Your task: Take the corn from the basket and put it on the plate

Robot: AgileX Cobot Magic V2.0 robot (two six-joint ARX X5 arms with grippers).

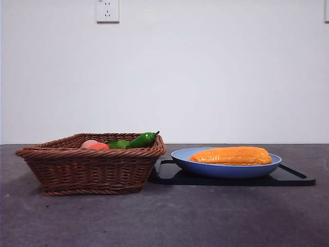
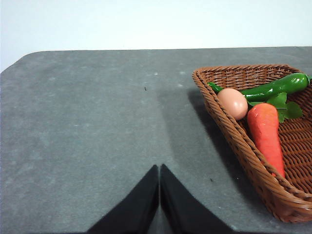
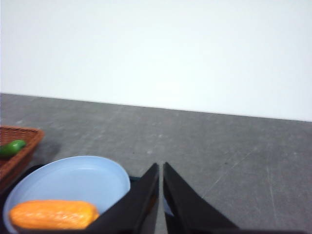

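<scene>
- While the corn [image 3: 52,215] is lying lengthwise in the plate [image 3: 92,178], the right gripper [image 3: 161,168] is moving high over the table to the right of the plate, closed, empty.
- Left gripper [image 2: 159,169] is waiting closed and empty, with the basket [image 2: 234,131] off to its side.

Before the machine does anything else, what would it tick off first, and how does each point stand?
1. Corn lying on the blue plate: ok.
2. Plate resting on the black tray, beside the wicker basket: ok.
3. Left claw shut, holding nothing, over bare table next to the basket: ok.
4. Right claw shut, holding nothing, apart from the corn: ok.
5. Green pepper, egg and carrot in the basket: ok.
6. Whether the corn will lie steady without rolling: cannot tell.
</scene>
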